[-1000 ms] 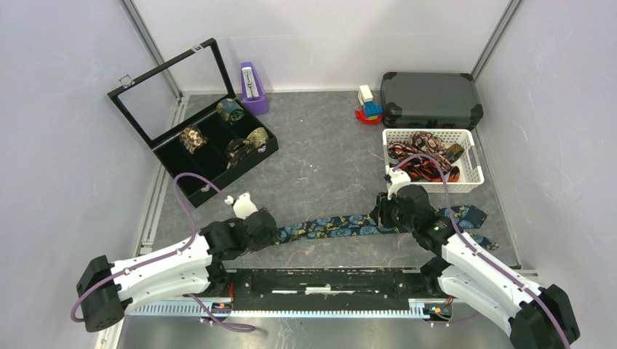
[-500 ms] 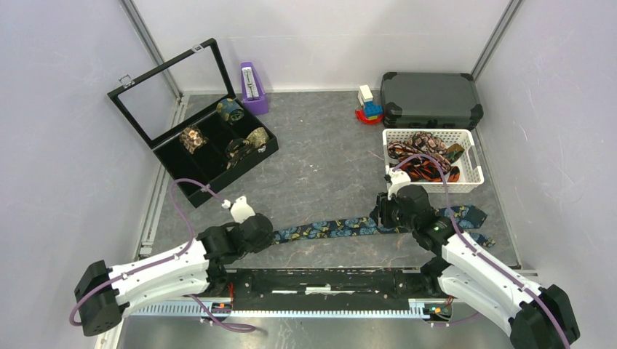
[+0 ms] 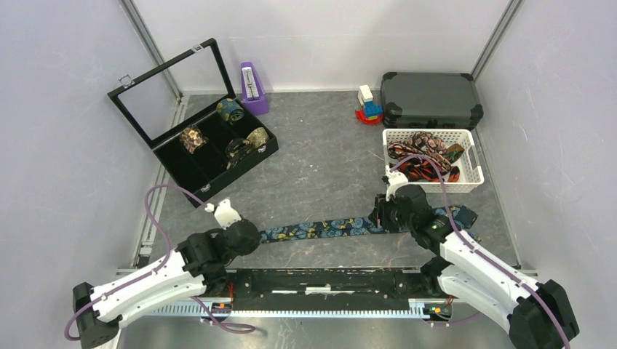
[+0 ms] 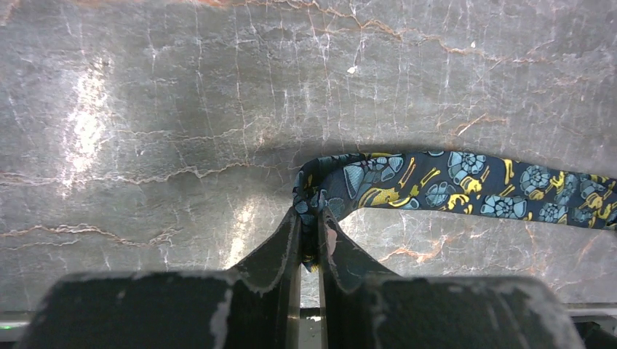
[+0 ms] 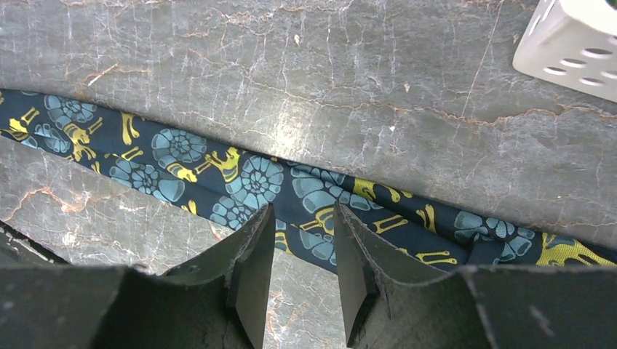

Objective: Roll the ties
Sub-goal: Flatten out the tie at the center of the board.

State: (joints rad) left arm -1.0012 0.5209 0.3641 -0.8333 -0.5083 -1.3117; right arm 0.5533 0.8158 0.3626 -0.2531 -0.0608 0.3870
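A dark navy tie [image 3: 327, 228] with blue-gold paisley lies stretched across the near table, left to right. My left gripper [image 3: 251, 237] is shut on its folded left end; the left wrist view shows the tie [image 4: 451, 178] pinched between the gripper's [image 4: 311, 216] jaws and running off to the right. My right gripper [image 3: 378, 218] is open, its fingers resting over the tie's [image 5: 240, 185] right part; in the right wrist view the gripper [image 5: 302, 214] has a gap between the jaws. Several loose ties [image 3: 422, 156] fill the white basket. Rolled ties [image 3: 233, 110] sit in the black box.
An open black display box [image 3: 211, 149] stands at the back left, its glass lid raised. A white basket [image 3: 471, 174] is at the right, its corner in the right wrist view [image 5: 575, 43]. A dark case [image 3: 431, 98], a purple metronome [image 3: 253, 87] and a small toy [image 3: 369, 105] stand at the back.
My left gripper has pulled back to the left, dragging the navy tie's end with it. The tie has slid left. The right gripper has barely moved.
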